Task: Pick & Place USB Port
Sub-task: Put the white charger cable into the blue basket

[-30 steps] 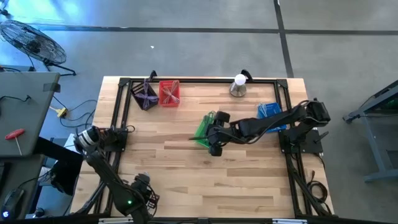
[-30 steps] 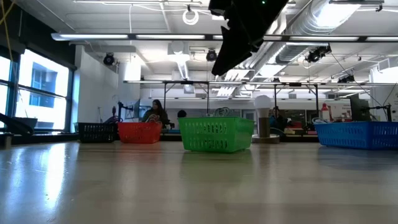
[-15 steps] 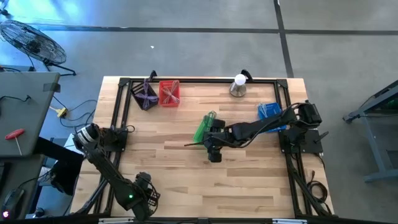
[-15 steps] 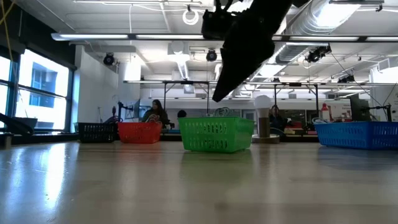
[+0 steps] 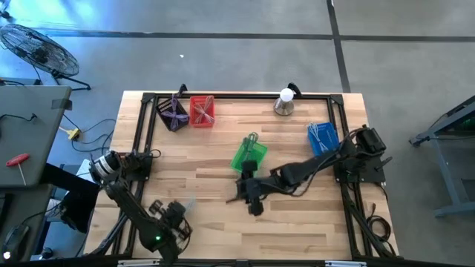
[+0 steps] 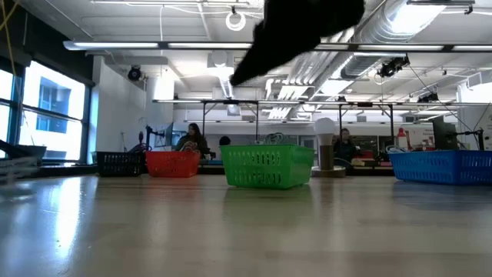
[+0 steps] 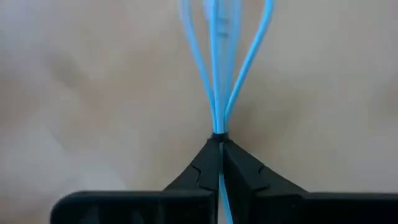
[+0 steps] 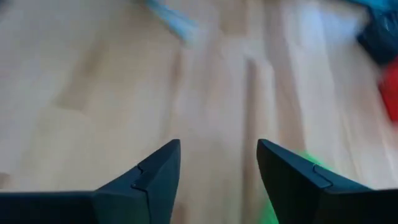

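Several light blue strands of a USB cable (image 7: 216, 87) fan out over the wood in the left wrist view. My left gripper (image 7: 217, 142) is shut on them; in the high view it (image 5: 178, 211) sits near the table's front left. My right gripper (image 8: 217, 152) stands open with nothing between its fingers, over the table's middle (image 5: 239, 196), nearer than the green basket (image 5: 249, 154). A blurred blue streak (image 8: 174, 22) lies on the wood far beyond its fingers. My left gripper pinches the blue cable's strands where they bunch together (image 7: 217, 127), between its two fingertips. One strand (image 7: 221, 186) runs back between the fingers. The strands spread apart beyond the tips. Whether the cable lies on the table or is lifted, I cannot tell.
A blue basket (image 5: 321, 138) stands at the right, a red basket (image 5: 202, 111) and a dark basket (image 5: 172, 113) at the far left, and a white-topped lamp (image 5: 284, 101) at the far edge. Bare wood lies along the near side.
My right gripper has drawn back from over the green basket toward the table's near edge and a little left, and now stands over bare wood in the middle.
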Tool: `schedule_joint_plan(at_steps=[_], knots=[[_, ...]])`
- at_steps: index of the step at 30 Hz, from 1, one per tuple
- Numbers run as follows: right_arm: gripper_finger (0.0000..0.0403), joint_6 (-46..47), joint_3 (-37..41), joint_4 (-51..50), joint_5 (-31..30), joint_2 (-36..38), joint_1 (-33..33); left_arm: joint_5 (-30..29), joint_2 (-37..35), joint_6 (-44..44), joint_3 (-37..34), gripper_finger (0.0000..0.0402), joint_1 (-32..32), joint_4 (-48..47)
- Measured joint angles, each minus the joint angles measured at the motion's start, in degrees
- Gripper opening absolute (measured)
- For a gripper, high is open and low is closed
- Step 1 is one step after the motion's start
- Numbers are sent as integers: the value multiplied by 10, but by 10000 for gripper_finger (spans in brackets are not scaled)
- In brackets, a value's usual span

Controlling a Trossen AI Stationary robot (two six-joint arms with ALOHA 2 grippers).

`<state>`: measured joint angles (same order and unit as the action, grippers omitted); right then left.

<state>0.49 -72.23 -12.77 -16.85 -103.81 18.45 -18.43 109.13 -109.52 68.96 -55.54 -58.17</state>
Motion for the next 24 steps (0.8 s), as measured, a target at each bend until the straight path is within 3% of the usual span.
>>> schedule_joint_plan(at_steps=[6,10,12,17,24], knots=[[200,-76,0,108,14,9,60,-228,-1,54,78,2,1,-107],[201,-131,0,197,18,24,104,-400,0,142,136,2,-7,-105],[200,-153,0,228,16,31,124,-458,-1,186,163,1,-12,-104],[201,-175,0,254,-10,43,157,-536,-1,266,208,1,-28,-90],[200,-172,0,255,-39,43,166,-556,-1,318,214,0,-29,-56]])
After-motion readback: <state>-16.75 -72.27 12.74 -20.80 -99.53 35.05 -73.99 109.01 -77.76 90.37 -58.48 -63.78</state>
